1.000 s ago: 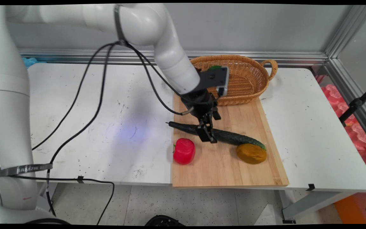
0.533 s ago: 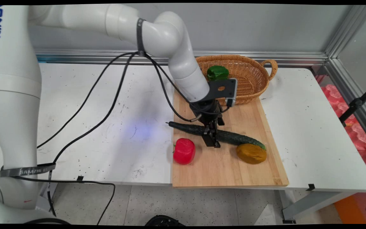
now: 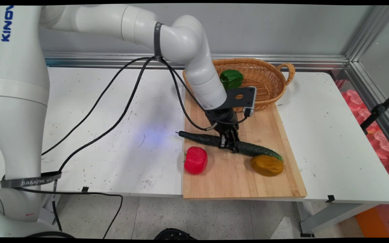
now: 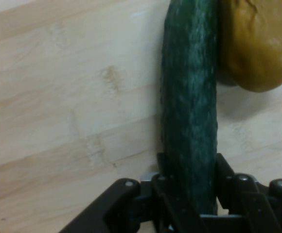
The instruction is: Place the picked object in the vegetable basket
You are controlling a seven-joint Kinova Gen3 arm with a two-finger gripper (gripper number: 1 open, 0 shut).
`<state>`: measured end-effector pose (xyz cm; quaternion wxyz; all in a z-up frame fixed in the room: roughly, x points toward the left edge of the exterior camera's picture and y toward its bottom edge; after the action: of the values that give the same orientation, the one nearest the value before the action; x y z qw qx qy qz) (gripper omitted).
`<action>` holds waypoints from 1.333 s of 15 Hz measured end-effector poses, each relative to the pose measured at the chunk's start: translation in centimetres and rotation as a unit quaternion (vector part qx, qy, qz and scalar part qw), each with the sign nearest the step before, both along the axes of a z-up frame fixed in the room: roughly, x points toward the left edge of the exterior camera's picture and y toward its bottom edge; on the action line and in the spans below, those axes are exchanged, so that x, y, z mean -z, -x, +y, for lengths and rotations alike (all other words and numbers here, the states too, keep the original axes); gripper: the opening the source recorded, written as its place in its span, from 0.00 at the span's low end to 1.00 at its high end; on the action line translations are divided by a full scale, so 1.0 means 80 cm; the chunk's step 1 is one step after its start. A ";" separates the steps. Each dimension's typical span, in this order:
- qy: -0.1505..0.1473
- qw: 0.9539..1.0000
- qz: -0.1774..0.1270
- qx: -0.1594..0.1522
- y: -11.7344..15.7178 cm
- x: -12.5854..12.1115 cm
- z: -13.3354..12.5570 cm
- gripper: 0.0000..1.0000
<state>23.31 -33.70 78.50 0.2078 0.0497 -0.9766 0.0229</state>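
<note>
A long dark green cucumber (image 3: pixel 248 148) lies across the wooden cutting board (image 3: pixel 235 179), its left tip past the board's edge. My gripper (image 3: pixel 229 144) stands over its middle, with the fingers shut on the cucumber (image 4: pixel 189 111). In the hand view the cucumber runs up from between the fingers (image 4: pixel 226 170), touching a brown potato-like lump (image 4: pixel 260 43) at the upper right. That lump (image 3: pixel 267 165) sits on the board by the cucumber's right end. A red bell pepper (image 3: pixel 195 160) lies at the board's left edge.
A wicker basket (image 3: pixel 268 84) stands behind the board and holds a green bell pepper (image 3: pixel 231 78). Black cables (image 3: pixel 113 101) hang from the arm over the table's left half. The white table (image 3: pixel 333 135) ends at the right, near pink packaging and a stand.
The gripper has come down and moved slightly right along the cucumber, and its fingers have shut on it. The cucumber, peppers and brown lump have kept their places.
</note>
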 end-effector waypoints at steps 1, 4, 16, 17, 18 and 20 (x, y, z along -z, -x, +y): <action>0.002 1.000 -0.002 0.005 -0.001 -0.003 0.000 0.00; 0.010 1.000 -0.004 0.013 -0.004 -0.016 0.001 0.00; 0.060 0.996 0.025 -0.065 -0.024 -0.149 -0.017 0.00; 0.062 0.995 0.024 -0.077 -0.028 -0.155 -0.020 0.00; 0.067 0.993 0.024 -0.097 -0.035 -0.165 -0.025 0.00; 0.072 0.990 0.027 -0.121 -0.041 -0.177 -0.032 0.00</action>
<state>26.58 -36.28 92.69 0.2333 0.1526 -0.9532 0.1170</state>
